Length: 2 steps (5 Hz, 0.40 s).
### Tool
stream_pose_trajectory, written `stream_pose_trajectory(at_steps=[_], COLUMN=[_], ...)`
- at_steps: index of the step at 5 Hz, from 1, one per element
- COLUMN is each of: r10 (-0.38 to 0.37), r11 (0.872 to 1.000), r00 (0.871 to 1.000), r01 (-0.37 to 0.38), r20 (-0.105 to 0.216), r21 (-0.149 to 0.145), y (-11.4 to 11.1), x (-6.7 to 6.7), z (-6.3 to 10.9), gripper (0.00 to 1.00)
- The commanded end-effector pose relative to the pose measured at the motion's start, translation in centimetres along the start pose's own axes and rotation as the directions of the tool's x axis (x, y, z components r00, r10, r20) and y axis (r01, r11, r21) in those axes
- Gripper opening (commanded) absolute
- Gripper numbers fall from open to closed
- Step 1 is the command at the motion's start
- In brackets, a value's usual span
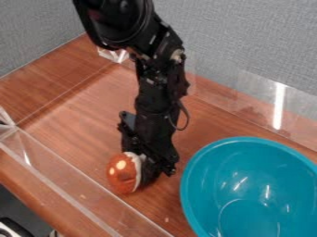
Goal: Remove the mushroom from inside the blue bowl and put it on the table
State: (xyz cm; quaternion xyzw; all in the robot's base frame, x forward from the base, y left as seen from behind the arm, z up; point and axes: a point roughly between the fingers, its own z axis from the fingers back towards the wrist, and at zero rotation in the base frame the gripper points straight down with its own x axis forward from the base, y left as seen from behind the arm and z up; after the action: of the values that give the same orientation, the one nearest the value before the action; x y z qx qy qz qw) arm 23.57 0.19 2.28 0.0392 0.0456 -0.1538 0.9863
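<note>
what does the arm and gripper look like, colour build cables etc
The arm is all black: blocky jointed segments stacked below a large rounded black housing at the top, with thin dark cables looped along its side. The gripper is black too, with short fingers. No markings can be made out at this size.

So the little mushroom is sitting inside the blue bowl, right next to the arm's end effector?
Not quite. The camera view shows the mushroom lying on the table, outside the blue bowl. It is indeed right at the end effector.
</note>
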Motion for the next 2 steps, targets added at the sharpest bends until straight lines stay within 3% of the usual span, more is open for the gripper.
stream_pose_trajectory(at_steps=[1, 2], r10=[0.022, 0.031], r11=[1.0, 0.999], r00=[0.998, 0.997], r01=[-0.023, -0.033], r20=[0.055, 0.077], r21=[0.013, 0.028], y=[0.6, 0.8], x=[0.5, 0.5], z=[1.9, 3.3], gripper=[1.0, 1.0])
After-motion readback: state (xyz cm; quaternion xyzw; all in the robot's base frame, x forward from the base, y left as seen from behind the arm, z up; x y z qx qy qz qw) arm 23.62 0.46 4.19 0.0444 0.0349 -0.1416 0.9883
